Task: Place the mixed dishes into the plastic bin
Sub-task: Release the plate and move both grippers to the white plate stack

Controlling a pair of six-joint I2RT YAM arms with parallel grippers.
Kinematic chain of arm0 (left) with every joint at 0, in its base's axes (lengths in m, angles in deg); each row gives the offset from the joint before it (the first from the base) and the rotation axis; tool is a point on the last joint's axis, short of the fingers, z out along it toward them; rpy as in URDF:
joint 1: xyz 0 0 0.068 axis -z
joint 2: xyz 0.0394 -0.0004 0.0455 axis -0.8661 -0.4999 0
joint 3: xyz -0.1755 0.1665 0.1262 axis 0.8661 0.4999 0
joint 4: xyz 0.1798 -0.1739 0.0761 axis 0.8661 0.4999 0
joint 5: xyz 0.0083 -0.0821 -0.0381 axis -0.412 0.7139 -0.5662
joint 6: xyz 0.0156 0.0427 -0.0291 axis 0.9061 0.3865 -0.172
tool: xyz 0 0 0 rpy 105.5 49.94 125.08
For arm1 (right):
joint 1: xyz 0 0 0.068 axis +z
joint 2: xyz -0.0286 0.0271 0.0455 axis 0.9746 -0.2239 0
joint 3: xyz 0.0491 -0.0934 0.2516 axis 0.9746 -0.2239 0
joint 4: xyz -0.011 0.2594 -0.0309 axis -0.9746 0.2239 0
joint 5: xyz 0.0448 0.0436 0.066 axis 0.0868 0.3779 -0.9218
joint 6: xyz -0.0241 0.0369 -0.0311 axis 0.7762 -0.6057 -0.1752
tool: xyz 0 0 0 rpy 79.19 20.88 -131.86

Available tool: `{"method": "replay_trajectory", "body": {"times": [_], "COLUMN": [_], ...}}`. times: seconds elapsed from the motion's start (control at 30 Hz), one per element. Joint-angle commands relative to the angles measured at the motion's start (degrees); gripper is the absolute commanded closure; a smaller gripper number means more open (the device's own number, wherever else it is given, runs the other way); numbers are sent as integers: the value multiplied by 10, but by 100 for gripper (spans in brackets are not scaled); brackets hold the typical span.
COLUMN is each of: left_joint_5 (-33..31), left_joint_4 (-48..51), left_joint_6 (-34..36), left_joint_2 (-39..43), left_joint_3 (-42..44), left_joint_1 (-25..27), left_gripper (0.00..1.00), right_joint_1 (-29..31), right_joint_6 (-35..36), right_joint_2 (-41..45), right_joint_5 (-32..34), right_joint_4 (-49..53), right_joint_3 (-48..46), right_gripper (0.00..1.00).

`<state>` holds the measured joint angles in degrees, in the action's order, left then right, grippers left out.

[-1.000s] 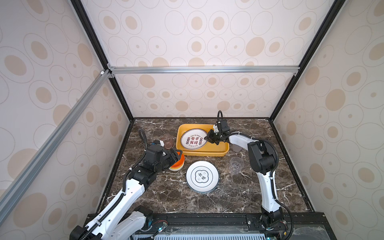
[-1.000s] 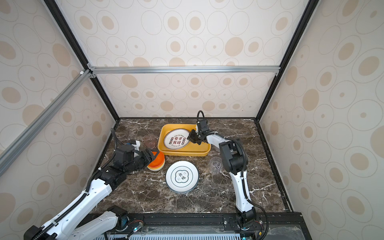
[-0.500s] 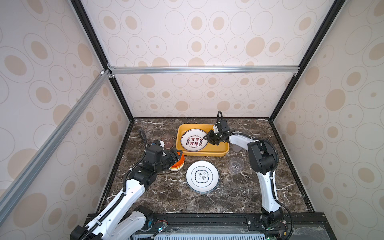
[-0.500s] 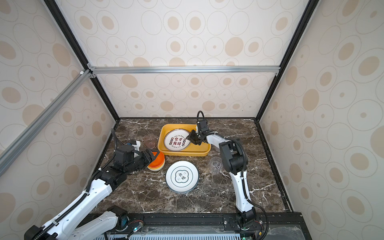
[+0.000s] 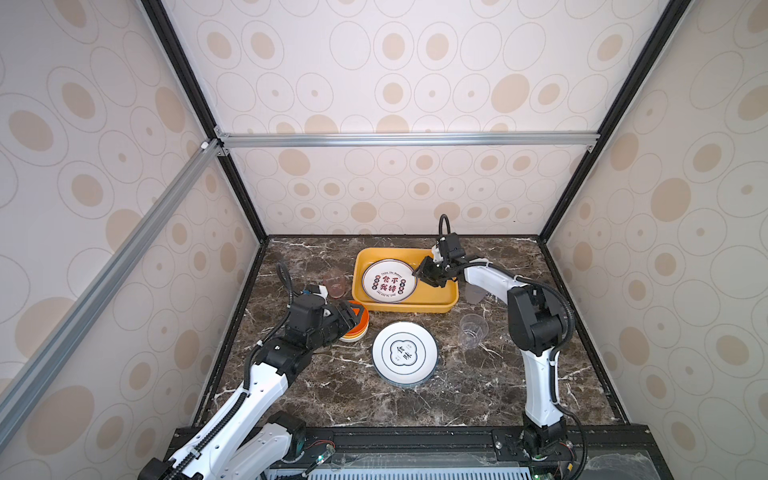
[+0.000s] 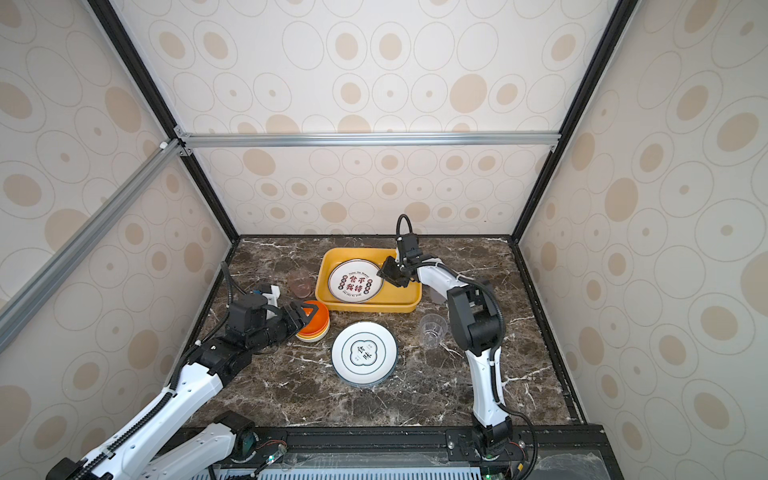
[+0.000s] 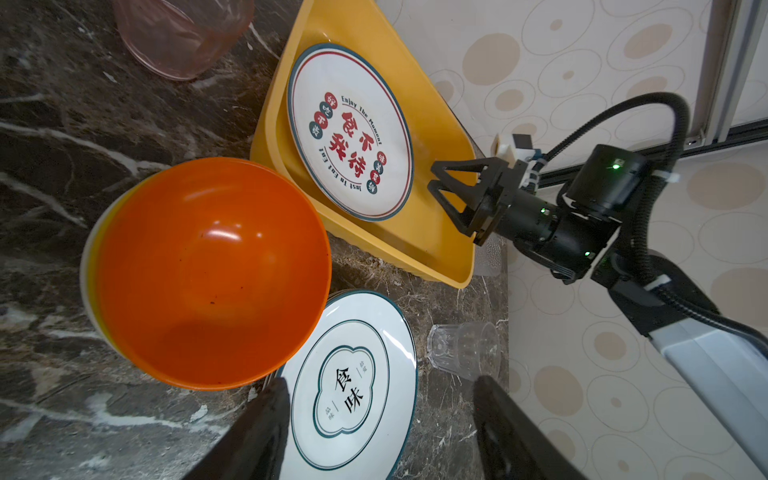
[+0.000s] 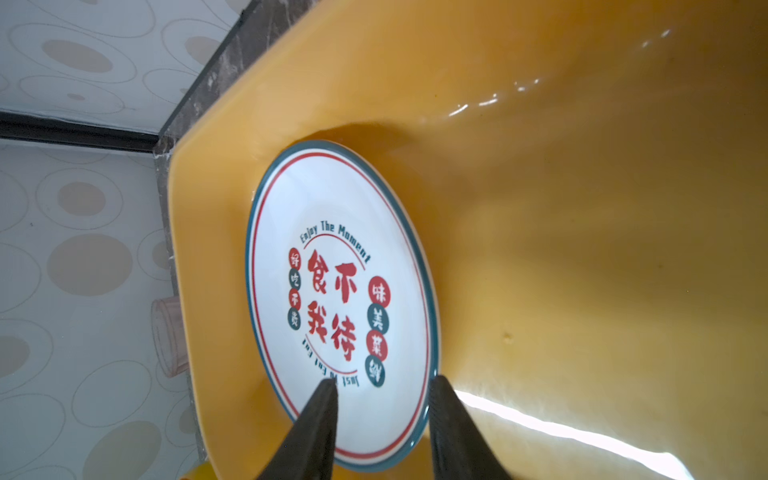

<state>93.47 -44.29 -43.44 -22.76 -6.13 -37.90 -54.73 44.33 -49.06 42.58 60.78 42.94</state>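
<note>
The yellow bin (image 5: pixel 405 308) sits at the back of the marble surface (image 5: pixel 332 386), with one red-lettered plate (image 5: pixel 388 281) lying flat in it, toward its left side. The right pincer (image 5: pixel 417 272) is low inside the bin at that plate's right rim, its fingers parted to a narrow gap and, as the right wrist view shows, gripping nothing. The left pincer (image 5: pixel 349 315) stands wide and empty over the bowl stack (image 5: pixel 360 323), an orange bowl nested on yellow and cream ones just outside the bin's front left corner. Also outside are a plate stack (image 5: pixel 404 352) in front of the bin, a clear cup (image 5: pixel 471 331) to its right, a pink cup (image 5: pixel 335 284) left of the bin, and a grey cup (image 5: pixel 473 293) half hidden behind the right arm. The bowls look like light, stiff plastic with smooth walls. The likely hold is on the rim, one finger inside and one outside, though nested ones may lift together. The plates look glazed, heavier and slick, and they lie flat, so only the raised rim offers a pinch. The cups seem thin and easy to tip, so the wall near the mouth suits them.
</note>
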Motion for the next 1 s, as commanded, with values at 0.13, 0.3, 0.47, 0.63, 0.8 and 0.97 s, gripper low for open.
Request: {"method": "replay_trajectory", "body": {"times": [0.13, 0.3, 0.47, 0.63, 0.8, 0.97], "left_joint_5": [29, 37, 16, -25, -52, -78], "left_joint_4": [21, 19, 14, 22, 25, 29], "left_joint_6": [35, 37, 24, 10, -5, -14], "left_joint_2": [7, 4, -7, -26, -39, -60], "left_joint_3": [3, 6, 14, 23, 33, 43], "left_joint_1": [0, 16, 59, 107, 142, 178], "left_gripper": [31, 32, 35, 41, 43, 43], "right_joint_1": [6, 25, 47, 67, 86, 109], "right_joint_6": [64, 96, 126, 145, 150, 156], "right_joint_2": [121, 203, 280, 331, 348, 342], "right_joint_5": [22, 21, 21, 29, 45, 66], "right_joint_4": [71, 103, 126, 154, 161, 166], "right_joint_3": [-42, -106, -177, -231, -275, -298], "right_gripper": [56, 52, 46, 48, 48, 48]}}
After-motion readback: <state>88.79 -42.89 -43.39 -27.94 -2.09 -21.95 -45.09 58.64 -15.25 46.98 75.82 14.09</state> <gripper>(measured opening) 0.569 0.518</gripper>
